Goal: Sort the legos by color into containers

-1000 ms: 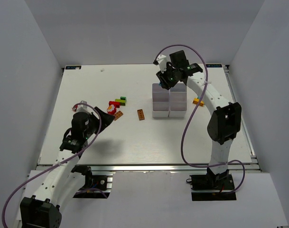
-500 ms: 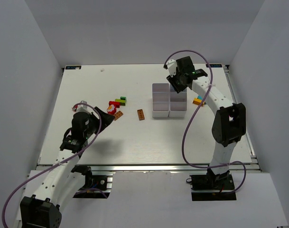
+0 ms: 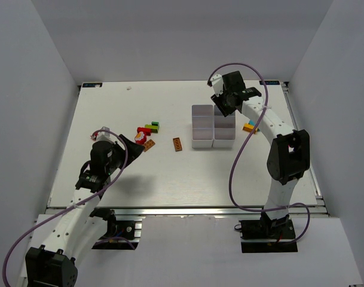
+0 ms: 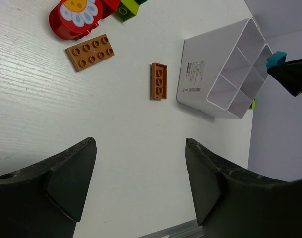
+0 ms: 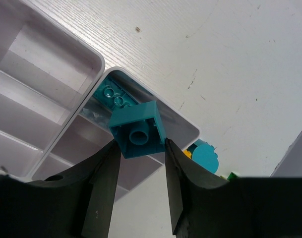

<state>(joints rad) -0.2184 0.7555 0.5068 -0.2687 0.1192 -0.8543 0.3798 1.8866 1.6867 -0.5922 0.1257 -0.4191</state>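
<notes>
Right jaws pinching a teal brick (image 5: pixel 136 130) above the far right compartment of the white tray (image 5: pixel 98 62) (a teal plate (image 5: pixel 114 95) lies inside it). Left jaws spread wide, holding nothing, above the bench (image 4: pixel 66 119) near a brown plate (image 4: pixel 159 81).

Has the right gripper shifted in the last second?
Yes. The right gripper moved rightward, from over the tray's far left compartment to its far right one, teal brick clamped.
</notes>
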